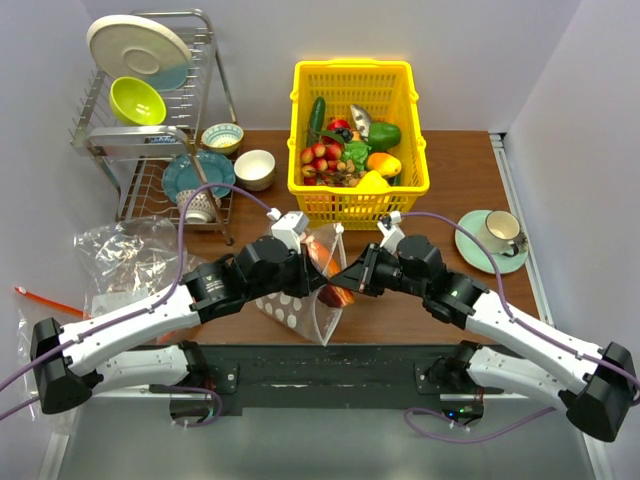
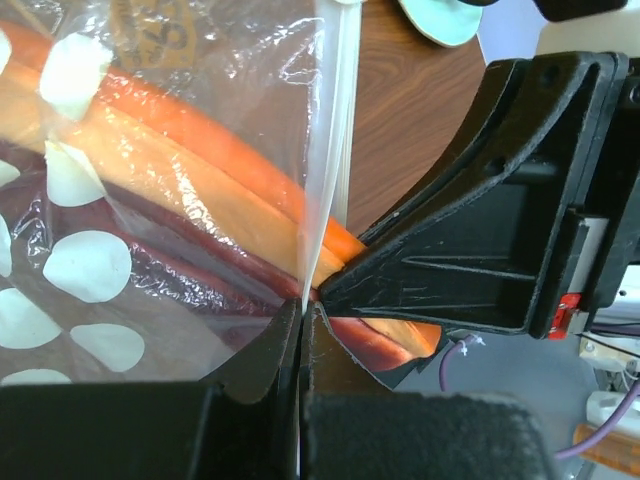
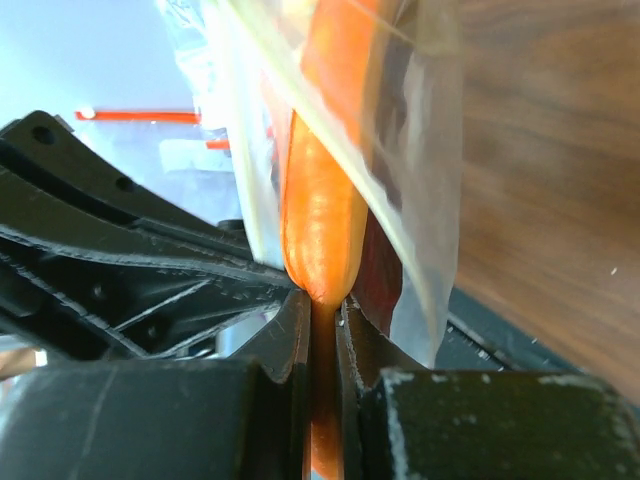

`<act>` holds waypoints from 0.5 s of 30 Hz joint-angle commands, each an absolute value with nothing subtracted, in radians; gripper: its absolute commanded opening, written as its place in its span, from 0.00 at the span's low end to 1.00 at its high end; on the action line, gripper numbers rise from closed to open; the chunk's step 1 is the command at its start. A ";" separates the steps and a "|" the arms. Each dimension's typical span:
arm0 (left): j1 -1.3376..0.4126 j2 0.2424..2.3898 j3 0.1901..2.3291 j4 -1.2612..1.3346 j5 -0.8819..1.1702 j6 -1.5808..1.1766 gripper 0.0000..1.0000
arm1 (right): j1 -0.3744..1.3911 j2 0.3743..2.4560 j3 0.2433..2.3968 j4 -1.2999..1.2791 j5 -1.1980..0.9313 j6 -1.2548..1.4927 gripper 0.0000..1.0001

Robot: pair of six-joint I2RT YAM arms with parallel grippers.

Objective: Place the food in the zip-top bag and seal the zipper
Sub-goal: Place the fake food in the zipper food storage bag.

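The zip-top bag (image 1: 290, 310), clear with whitish dots, stands mouth-up between the two arms. My left gripper (image 1: 312, 272) is shut on the bag's mouth edge; in the left wrist view the zipper (image 2: 335, 150) runs up from its closed jaws (image 2: 300, 310). An orange papaya-like slice of food (image 1: 330, 268) lies mostly inside the bag (image 2: 90, 270) and shows through the film (image 2: 200, 165). My right gripper (image 1: 350, 280) is shut on the slice's near end (image 3: 320, 200), pinched between its jaws (image 3: 322, 300). Bag film (image 3: 420, 150) hangs around the slice.
A yellow basket (image 1: 352, 66) of toy produce stands behind the bag. To the far left are a dish rack (image 1: 150, 150) with plates and bowls, and a white bowl (image 1: 255, 168). A cup on a green saucer (image 1: 480, 255) sits right. Spare clear bags (image 1: 130, 255) lie left.
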State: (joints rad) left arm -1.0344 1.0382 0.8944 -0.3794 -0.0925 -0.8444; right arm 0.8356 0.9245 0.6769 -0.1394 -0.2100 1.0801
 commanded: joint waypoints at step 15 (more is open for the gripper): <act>-1.039 0.943 0.966 -0.301 0.052 -1.037 0.00 | 0.936 0.949 0.591 0.143 -0.014 0.974 0.00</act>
